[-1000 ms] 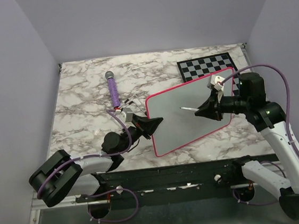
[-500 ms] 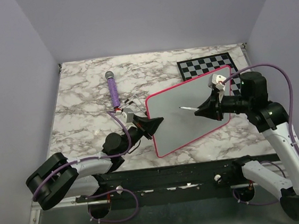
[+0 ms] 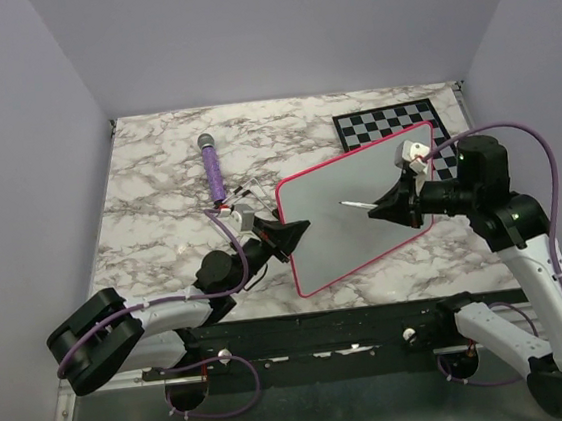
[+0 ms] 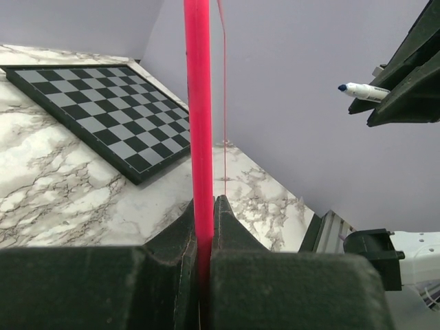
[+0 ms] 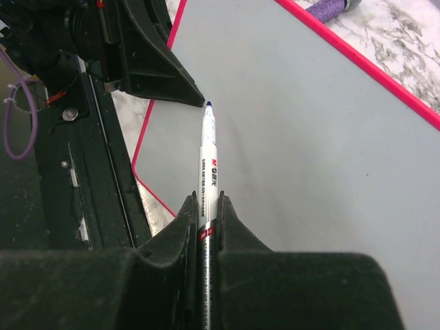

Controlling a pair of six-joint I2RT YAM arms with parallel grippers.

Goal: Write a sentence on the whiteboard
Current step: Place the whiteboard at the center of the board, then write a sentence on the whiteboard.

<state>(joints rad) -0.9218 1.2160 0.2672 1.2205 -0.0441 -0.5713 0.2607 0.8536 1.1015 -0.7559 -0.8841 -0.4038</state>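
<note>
The whiteboard point(image 3: 348, 226), white with a pink-red rim, is held tilted up off the marble table. My left gripper point(image 3: 288, 233) is shut on its left rim; the left wrist view shows the rim point(image 4: 198, 103) edge-on, pinched in the left gripper point(image 4: 205, 206). My right gripper point(image 3: 381, 207) is shut on a white marker point(image 3: 354, 204). In the right wrist view the marker point(image 5: 208, 158) sticks out of the right gripper point(image 5: 206, 203), its blue tip just over the whiteboard's face point(image 5: 309, 137). The sentence is not in view; the face looks blank.
A grey-and-black chessboard point(image 3: 391, 124) lies at the back right, partly behind the whiteboard, and also shows as the chessboard point(image 4: 96, 103) in the left wrist view. A purple stick-shaped object point(image 3: 213, 169) lies at the back left. Grey walls enclose the table.
The whiteboard and my left gripper have shifted slightly to the right. The right arm has drawn back a little, with the marker tip staying almost in place over the board.
</note>
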